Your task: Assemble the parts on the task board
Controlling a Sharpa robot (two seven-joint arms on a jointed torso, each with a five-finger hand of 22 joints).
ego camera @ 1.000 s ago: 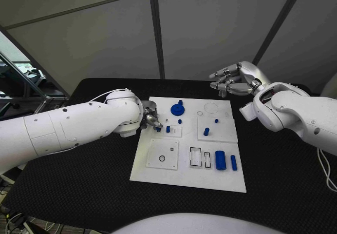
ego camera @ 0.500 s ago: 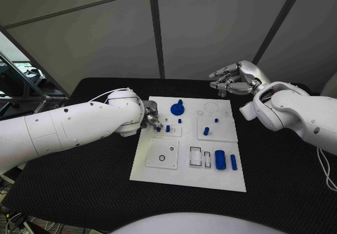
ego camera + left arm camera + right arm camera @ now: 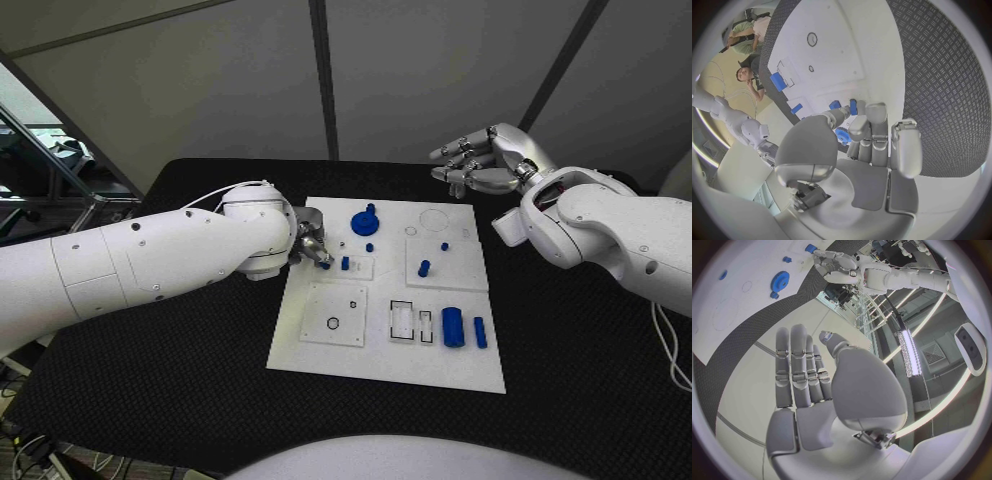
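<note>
**Left hand at the board's far-left parts, right hand idle above the far corner**

Take the task board (image 3: pixel 387 372) as your landmark. Your left hand (image 3: pixel 309 250) sits at its left edge, about level with the small blue pegs (image 3: pixel 345 264) in the upper-left inset. In the left wrist view the fingers (image 3: pixel 873 131) curl down toward the board with a blue part (image 3: pixel 842 135) showing between them and the thumb; you cannot tell whether it is actually pinched.

Your right hand (image 3: pixel 479 165) hovers beyond the board's far right corner, off the surface, fingers loosely apart and holding nothing.

On the board, the round blue gear (image 3: pixel 365 223) lies near the far edge, a blue peg (image 3: pixel 424 269) stands right of centre, and the blue cylinder (image 3: pixel 453 328) lies toward the near right.
</note>
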